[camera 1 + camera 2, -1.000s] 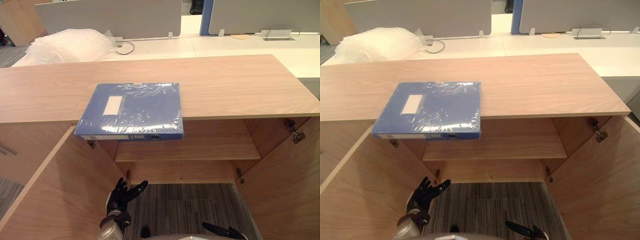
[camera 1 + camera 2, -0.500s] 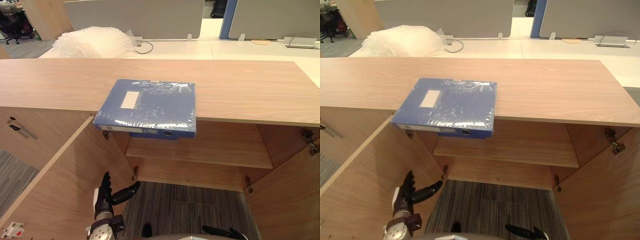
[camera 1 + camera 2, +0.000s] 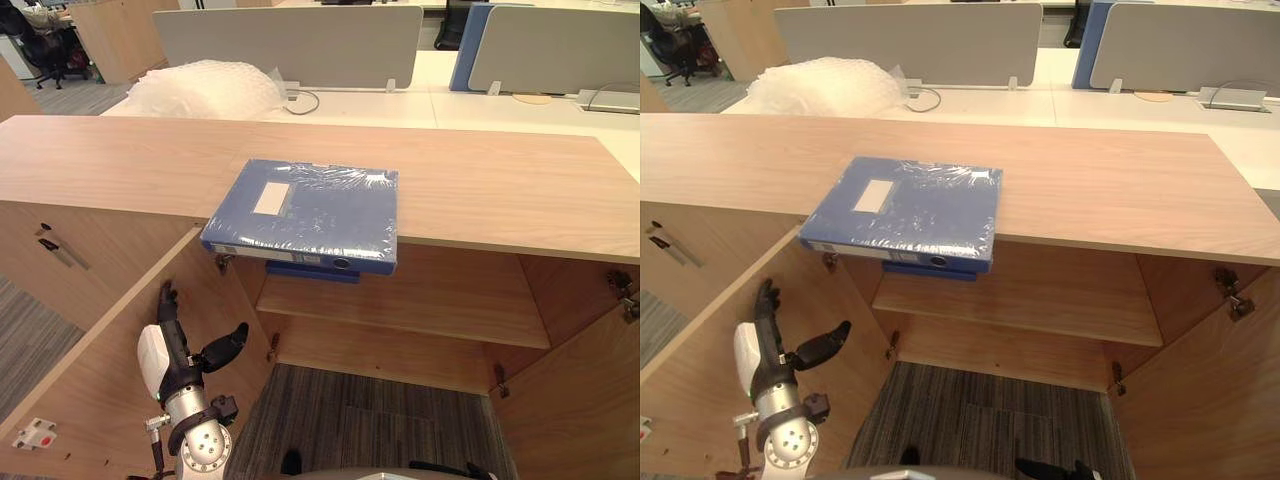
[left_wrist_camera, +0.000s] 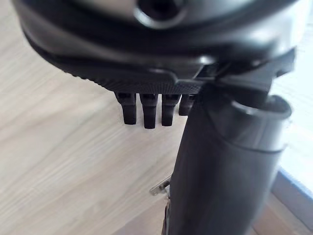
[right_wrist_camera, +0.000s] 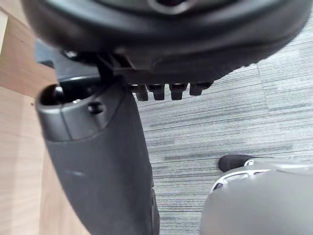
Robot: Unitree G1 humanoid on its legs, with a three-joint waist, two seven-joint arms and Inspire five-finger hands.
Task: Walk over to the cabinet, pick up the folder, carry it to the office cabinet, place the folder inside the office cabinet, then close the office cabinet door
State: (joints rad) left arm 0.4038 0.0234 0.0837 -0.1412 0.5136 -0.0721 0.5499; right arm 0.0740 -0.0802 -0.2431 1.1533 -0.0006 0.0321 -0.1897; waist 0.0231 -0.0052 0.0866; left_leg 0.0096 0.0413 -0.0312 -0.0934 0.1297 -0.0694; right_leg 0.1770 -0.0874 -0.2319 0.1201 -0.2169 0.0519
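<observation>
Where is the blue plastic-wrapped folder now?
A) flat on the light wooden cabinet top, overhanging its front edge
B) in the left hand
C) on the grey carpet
A: the blue plastic-wrapped folder lies on the light wooden cabinet top, its near edge jutting out; the left hand holds nothing.

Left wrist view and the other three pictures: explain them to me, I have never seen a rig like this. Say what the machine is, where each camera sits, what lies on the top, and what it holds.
This is a two-legged humanoid robot with dark fingered hands. The two wide pictures come from a stereo camera on its head, looking down. The two close pictures come from cameras on its wrists, looking along each hand.

A flat blue plastic-wrapped folder lies on the light wooden cabinet top, jutting over the front edge above the open compartment.

The left hand stands beside the open wooden left door, fingers straight, holding nothing. The right hand hangs low over the grey striped carpet, relaxed and also empty.
</observation>
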